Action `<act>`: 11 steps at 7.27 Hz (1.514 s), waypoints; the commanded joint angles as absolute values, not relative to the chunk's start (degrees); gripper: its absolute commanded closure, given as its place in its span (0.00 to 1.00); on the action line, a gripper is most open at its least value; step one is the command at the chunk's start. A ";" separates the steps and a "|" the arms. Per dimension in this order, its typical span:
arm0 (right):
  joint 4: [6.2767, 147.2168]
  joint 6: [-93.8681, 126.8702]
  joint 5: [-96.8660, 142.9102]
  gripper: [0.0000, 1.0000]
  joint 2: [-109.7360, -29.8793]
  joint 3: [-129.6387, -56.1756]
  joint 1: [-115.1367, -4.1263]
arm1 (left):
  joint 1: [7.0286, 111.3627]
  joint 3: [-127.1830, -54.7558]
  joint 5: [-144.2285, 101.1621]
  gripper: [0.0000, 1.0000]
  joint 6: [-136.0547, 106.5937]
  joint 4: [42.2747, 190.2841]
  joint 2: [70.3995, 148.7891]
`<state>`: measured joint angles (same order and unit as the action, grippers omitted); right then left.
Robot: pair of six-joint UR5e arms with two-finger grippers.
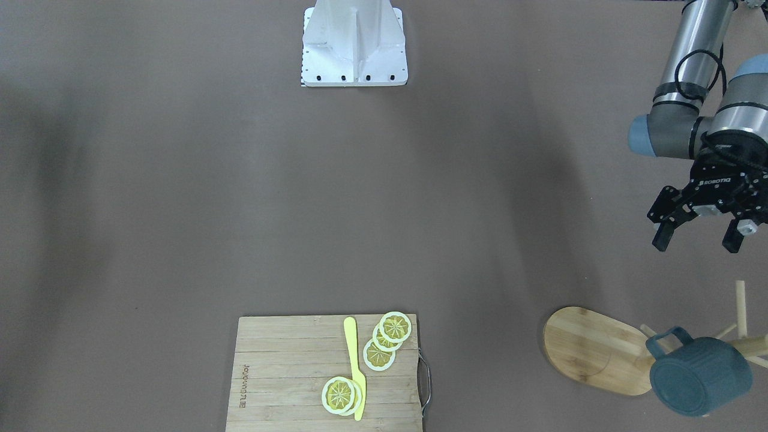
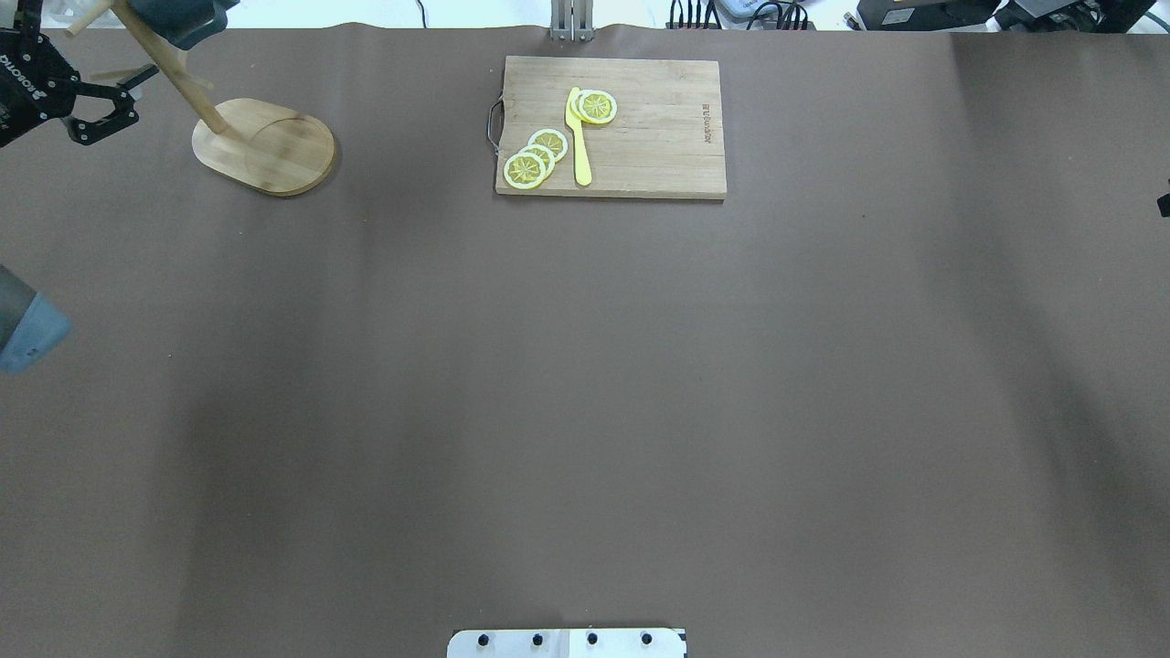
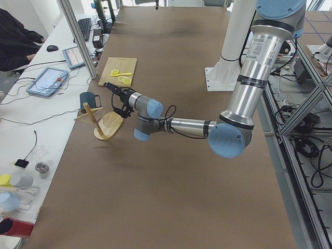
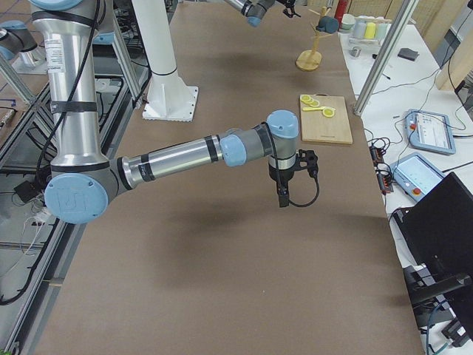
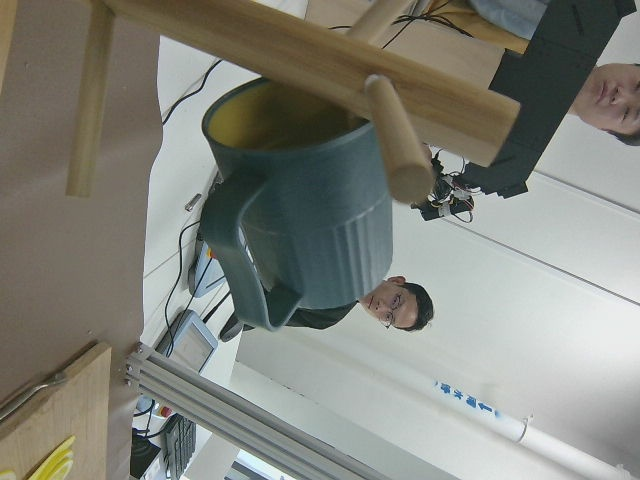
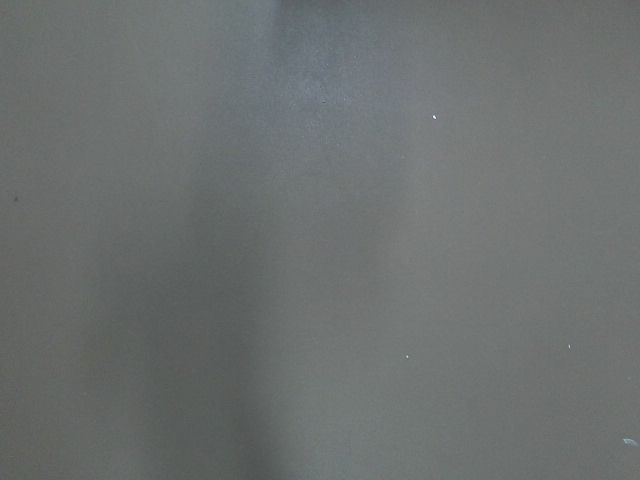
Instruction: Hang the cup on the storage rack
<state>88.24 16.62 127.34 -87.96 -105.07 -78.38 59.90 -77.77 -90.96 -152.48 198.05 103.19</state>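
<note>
The dark teal cup (image 1: pixel 699 375) hangs by its handle on a peg of the bamboo storage rack (image 1: pixel 591 351), at the table's far left corner. It also shows in the overhead view (image 2: pixel 178 18) above the rack's oval base (image 2: pixel 265 146). In the left wrist view the cup (image 5: pixel 310 210) hangs under the rack's pole (image 5: pixel 300 55), showing its yellowish inside. My left gripper (image 1: pixel 697 240) is open and empty, a short way back from the rack. My right gripper (image 4: pixel 284 194) hovers over bare table, and I cannot tell whether it is open or shut.
A bamboo cutting board (image 2: pixel 658 137) with a metal handle lies at the far middle, holding lemon slices (image 2: pixel 535 160) and a yellow knife (image 2: pixel 578 137). The white robot base (image 1: pixel 354 45) stands at the near edge. Operators sit beyond the far edge.
</note>
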 commanded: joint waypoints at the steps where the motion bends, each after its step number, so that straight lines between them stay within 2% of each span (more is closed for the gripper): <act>1: 88.24 16.61 127.27 0.00 -88.07 -104.77 -78.40 | 62.30 -89.16 -91.76 0.01 -151.53 198.28 96.27; 2: 88.24 16.52 127.27 0.00 -88.15 -104.07 -78.31 | 65.19 -92.17 -91.58 0.01 -151.44 197.76 96.07; 3: 88.24 16.44 127.27 0.00 -89.02 -103.71 -78.48 | 70.35 -92.20 -91.67 0.01 -150.91 197.84 96.41; 6: 88.15 14.68 127.18 0.00 -88.95 -102.57 -78.57 | 75.05 -92.46 -94.04 0.01 -113.58 194.09 96.68; 9: 88.06 14.33 127.26 0.00 -88.59 -99.94 -79.27 | 79.26 -92.37 -93.87 0.01 -91.86 186.45 96.25; 11: 87.45 8.06 127.27 0.00 -87.81 -94.33 -82.33 | 82.16 -92.46 -93.95 0.01 -74.97 177.85 94.14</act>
<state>87.63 12.62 127.24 -88.30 -97.31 -80.37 80.32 -92.37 -93.85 -85.25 182.81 95.28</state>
